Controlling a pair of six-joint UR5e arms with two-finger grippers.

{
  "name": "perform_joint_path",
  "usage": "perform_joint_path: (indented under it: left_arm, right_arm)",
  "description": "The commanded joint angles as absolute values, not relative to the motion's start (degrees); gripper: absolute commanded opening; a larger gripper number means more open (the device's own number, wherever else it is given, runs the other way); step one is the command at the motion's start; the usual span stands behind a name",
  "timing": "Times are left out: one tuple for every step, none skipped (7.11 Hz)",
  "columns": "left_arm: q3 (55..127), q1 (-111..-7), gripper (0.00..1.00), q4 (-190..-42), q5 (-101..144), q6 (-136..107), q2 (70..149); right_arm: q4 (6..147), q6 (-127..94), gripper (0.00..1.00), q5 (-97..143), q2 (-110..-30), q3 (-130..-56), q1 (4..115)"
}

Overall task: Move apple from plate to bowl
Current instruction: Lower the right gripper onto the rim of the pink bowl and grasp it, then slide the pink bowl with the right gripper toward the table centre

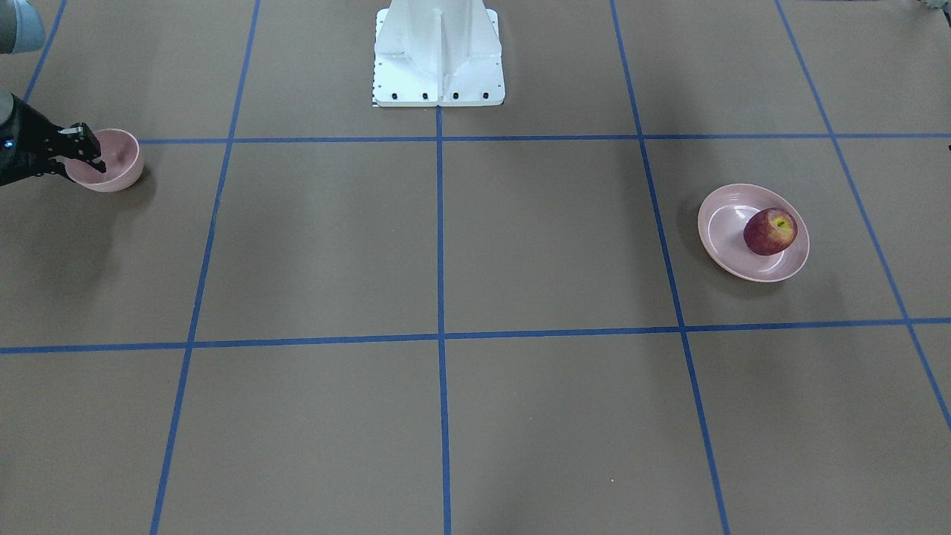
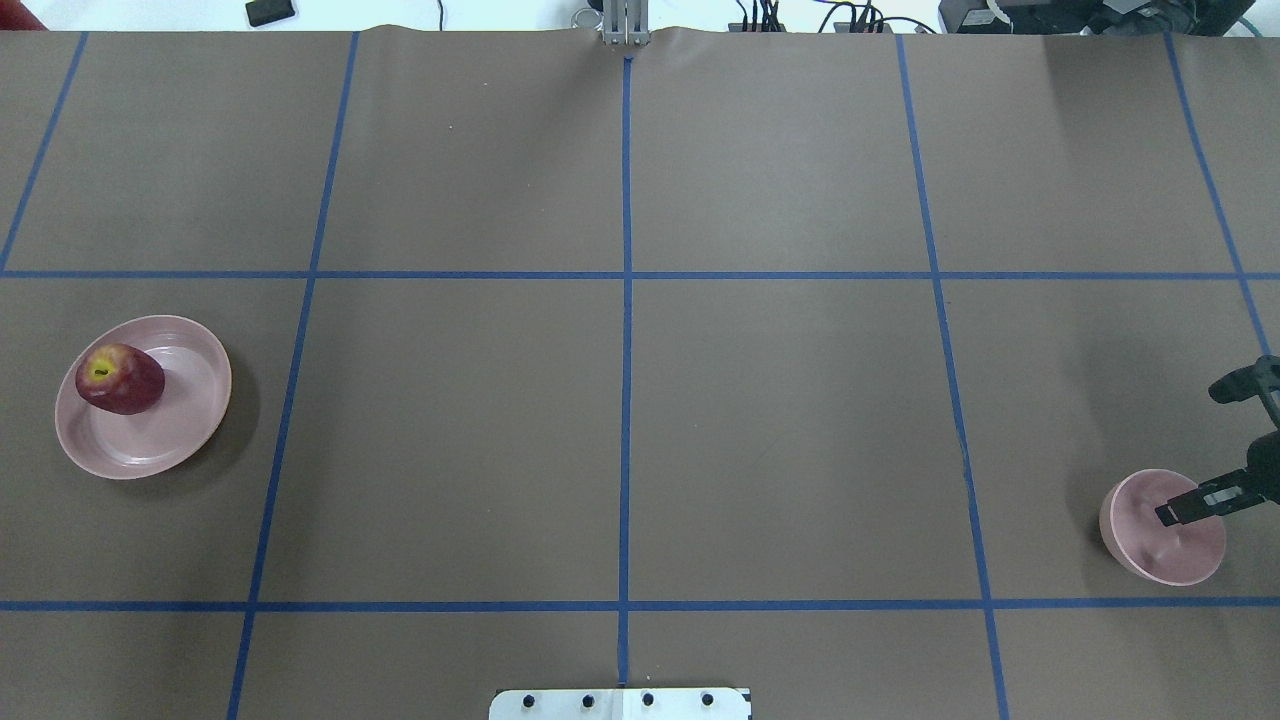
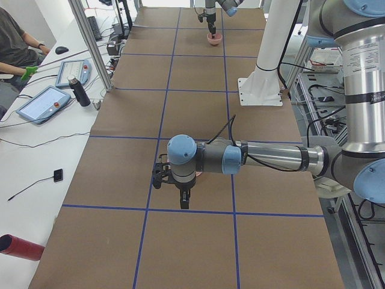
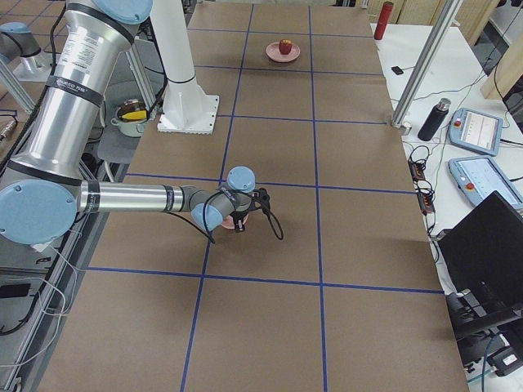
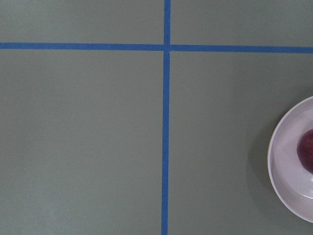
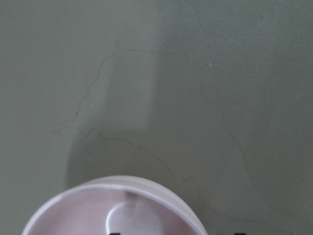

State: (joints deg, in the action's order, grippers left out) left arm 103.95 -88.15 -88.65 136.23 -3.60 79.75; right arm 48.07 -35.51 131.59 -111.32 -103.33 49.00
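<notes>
Dark-red, the apple (image 2: 120, 379) sits on the pale-pink plate (image 2: 190, 425) at the robot's left end of the counter (image 2: 780, 430), well apart from the small pink bowl (image 2: 1150, 555) at the right end. The right fingers (image 2: 1195, 503) stand spread across the bowl's rim, one inside the hollow and one outside, not yet pinching. The step in hand looks like taking hold of the bowl to bring it nearer. Best to squeeze the wall squarely, deep enough not to slip, then carry it low and level. The left fingers (image 3: 183, 197) hang near the plate; whether they are spread or closed, I cannot tell.
</notes>
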Motion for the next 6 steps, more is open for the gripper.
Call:
perform_joint_path:
  left_arm:
    - [103.45,-88.15,0.98,-89.12,136.23,-3.60,79.80]
    - [103.36,-88.15,0.98,-89.12,136.23,-3.60,79.89]
    - [103.36,-88.15,0.98,-89.12,136.23,-3.60,79.89]
    - [103.45,-88.15,0.98,-89.30,136.23,-3.69,79.89]
    - [103.36,-88.15,0.98,-89.73,136.23,-3.60,79.89]
    - [103.10,-88.07,0.98,-89.82,136.23,-3.69,79.98]
  right_arm:
    - [48.08,-35.51,0.00,133.77,-112.41,-104.15,51.23]
    - [48.08,-35.86,0.00,134.12,-112.50,-104.06,53.15]
    - [47.99,-35.95,0.00,134.99,-111.72,-104.24,54.83]
    - [48.08,-35.86,0.00,135.09,-111.10,-104.67,56.32]
    - [48.25,-36.29,0.00,135.09,-107.79,-104.76,57.03]
    - [49.04,-36.99,0.00,134.65,-104.10,-104.77,56.95]
